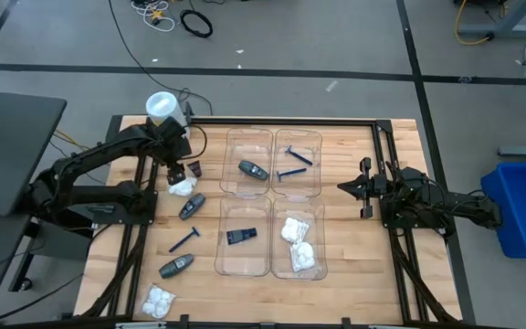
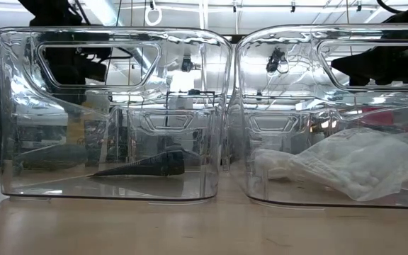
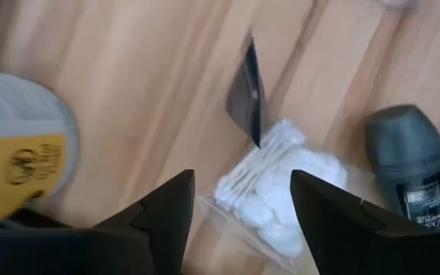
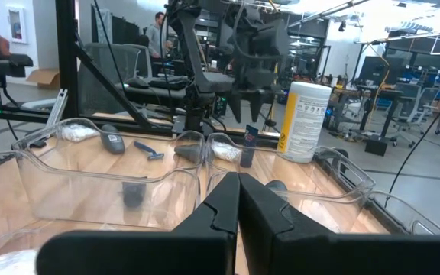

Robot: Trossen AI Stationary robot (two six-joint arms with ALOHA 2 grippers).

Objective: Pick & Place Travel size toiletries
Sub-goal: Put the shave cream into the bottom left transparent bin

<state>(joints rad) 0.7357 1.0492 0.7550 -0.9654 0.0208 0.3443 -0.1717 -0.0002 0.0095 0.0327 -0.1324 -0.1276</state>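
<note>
Toiletries: small items sorted from the wooden table (image 1: 354, 274) into four clear trays (image 1: 249, 160); several lie loose on the left side.
Packet in play: a white crinkly packet (image 1: 182, 186) of cotton swabs and pads (image 3: 281, 183), flat on the wood left of the trays, just beside the big yellow-and-white cylinder (image 1: 161, 107).
Left claw (image 1: 177, 174): hovers right over that packet, fingers (image 3: 163, 218) spread and pinching nothing.
Key relation: the packet lies directly below and slightly ahead of the left claw, between the two fingers' line of travel; a straight descent looks enough.
Packet's long axis: slanted across the finger gap in the wrist view, swabs pointing toward a small dark cone piece (image 3: 244, 95) that touches its far edge.
Neighbours: a dark grey oval tube (image 3: 407, 164) sits just beside the packet; a closing grip could catch it or the cone.
Nearer arm: the left by far.
Right claw (image 1: 347, 187): pressed together, empty, waiting at the trays' right edge, well apart from the packet.
</note>
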